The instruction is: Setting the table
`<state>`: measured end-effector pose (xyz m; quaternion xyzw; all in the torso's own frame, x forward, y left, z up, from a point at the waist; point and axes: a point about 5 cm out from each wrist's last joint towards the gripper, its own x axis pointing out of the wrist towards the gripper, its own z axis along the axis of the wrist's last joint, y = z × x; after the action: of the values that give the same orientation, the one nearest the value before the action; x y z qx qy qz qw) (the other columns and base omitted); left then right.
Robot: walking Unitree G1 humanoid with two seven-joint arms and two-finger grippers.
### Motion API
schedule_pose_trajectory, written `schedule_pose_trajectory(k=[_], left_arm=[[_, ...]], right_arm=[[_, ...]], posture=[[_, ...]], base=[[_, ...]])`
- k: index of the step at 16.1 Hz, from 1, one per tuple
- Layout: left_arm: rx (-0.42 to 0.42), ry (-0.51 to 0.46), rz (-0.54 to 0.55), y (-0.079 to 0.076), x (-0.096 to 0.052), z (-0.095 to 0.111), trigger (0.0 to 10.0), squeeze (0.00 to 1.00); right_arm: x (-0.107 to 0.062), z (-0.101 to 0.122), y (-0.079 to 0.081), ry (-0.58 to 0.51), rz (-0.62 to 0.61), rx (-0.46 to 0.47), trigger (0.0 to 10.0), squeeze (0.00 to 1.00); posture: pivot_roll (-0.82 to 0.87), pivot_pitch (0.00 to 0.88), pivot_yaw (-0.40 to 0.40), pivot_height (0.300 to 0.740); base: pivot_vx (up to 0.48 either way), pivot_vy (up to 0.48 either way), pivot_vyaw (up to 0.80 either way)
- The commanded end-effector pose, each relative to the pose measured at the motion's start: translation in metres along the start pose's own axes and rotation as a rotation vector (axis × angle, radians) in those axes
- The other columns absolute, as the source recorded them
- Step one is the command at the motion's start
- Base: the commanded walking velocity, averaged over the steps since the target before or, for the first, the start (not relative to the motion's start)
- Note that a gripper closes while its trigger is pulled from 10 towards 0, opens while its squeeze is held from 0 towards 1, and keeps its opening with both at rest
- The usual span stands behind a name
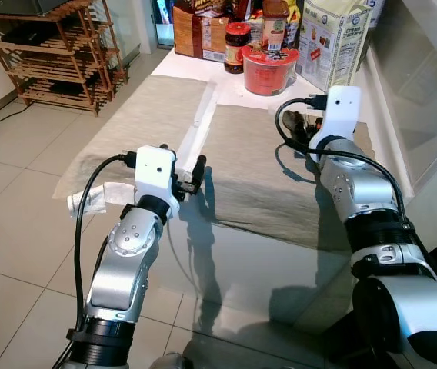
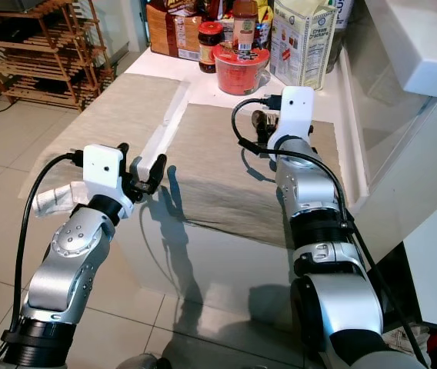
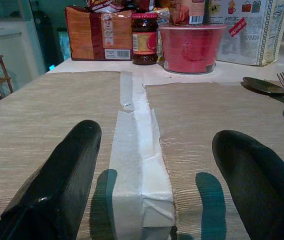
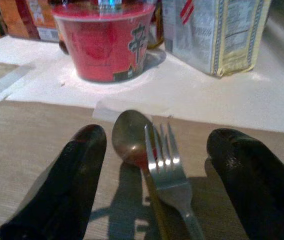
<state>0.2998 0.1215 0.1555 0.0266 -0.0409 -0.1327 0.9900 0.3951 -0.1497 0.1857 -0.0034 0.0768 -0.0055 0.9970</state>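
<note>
Tiled floor and a wooden shelf rack (image 1: 57, 54) lie beyond the table's left edge in the left eye view. Two beige placemats (image 1: 280, 177) cover the table, with groceries crowded along its far edge: a red noodle bowl (image 1: 270, 69), a jar (image 1: 236, 48) and a milk carton (image 1: 334, 42). The left gripper (image 1: 190, 175) hangs over the near end of the gap between the mats, fingers spread wide and empty.

From the right eye view, the right gripper (image 2: 263, 127) sits near the far edge of the right-hand mat.

Along the left wrist view, a strip of white paper (image 3: 139, 165) runs between the mats.

Seen from the right wrist, the fork (image 4: 167, 172) and spoon (image 4: 129, 135) lie together on the mat, fork overlapping the spoon, between widely parted, empty fingers. Both are shiny, thin metal. My worry: closing on them could catch only one piece, or the flat handles could slip and scatter; the mat itself might also bunch under the fingertips.
</note>
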Motion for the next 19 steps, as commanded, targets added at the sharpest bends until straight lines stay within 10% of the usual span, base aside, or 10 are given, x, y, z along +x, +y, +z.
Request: schedule_pose_trajectory(k=[1, 3, 15, 17, 19], left_arm=[[0.013, 0.01, 0.003, 0.0, -0.002, 0.0, 10.0, 0.0], [0.014, 0.009, 0.003, 0.001, -0.001, 0.0, 10.0, 0.0], [0.008, -0.003, 0.001, -0.002, 0.002, 0.003, 10.0, 0.0], [0.011, 0.001, 0.001, -0.001, 0.001, 0.003, 10.0, 0.0], [0.016, 0.003, 0.002, 0.0, 0.001, 0.003, 10.0, 0.0]], right_arm=[[0.001, -0.006, 0.008, 0.05, 0.043, -0.017, 10.0, 1.0], [0.001, -0.008, 0.009, 0.071, 0.03, -0.021, 10.0, 0.0], [0.001, -0.041, 0.016, 0.369, 0.079, 0.095, 9.8, 0.0], [-0.001, -0.05, 0.018, 0.386, 0.076, 0.117, 0.0, 0.0], [-0.001, -0.052, 0.02, 0.394, 0.077, 0.124, 0.0, 0.0]], posture=[[0.06, 0.042, 0.014, 0.74], [0.05, 0.042, 0.013, 0.74], [0.03, 0.047, 0.012, 0.74], [0.03, 0.05, 0.016, 0.74], [0.04, 0.052, 0.016, 0.74]], base=[[0.0, 0.0, 0.0], [0.0, 0.0, 0.0], [0.0, 0.0, 0.0], [0.0, 0.0, 0.0], [0.0, 0.0, 0.0]])
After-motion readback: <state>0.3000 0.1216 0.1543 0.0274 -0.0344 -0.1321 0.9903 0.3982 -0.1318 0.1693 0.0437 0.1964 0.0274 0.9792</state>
